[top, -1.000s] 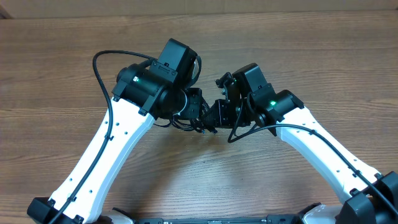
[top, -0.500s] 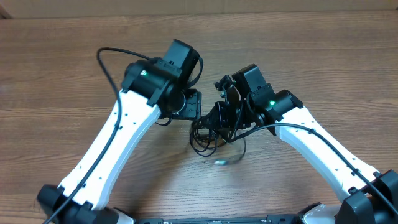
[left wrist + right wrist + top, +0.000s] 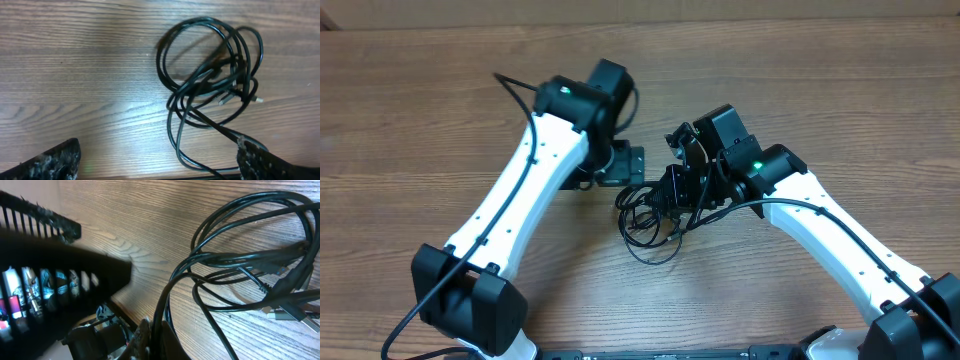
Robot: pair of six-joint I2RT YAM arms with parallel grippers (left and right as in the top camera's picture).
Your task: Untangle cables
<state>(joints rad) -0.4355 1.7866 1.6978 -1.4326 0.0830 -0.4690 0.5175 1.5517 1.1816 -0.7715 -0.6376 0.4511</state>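
The tangled black cables (image 3: pixel 237 75) hang over the table (image 3: pixel 75 75) in the upper right of the left wrist view, above the left gripper (image 3: pixel 157 160), whose fingers (image 3: pixel 52 160) stand wide apart. The right gripper (image 3: pixel 152 337) pinches several strands at bottom centre.

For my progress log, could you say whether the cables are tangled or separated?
Tangled: the cables hang as one bundle of overlapping, crossing loops above the table.
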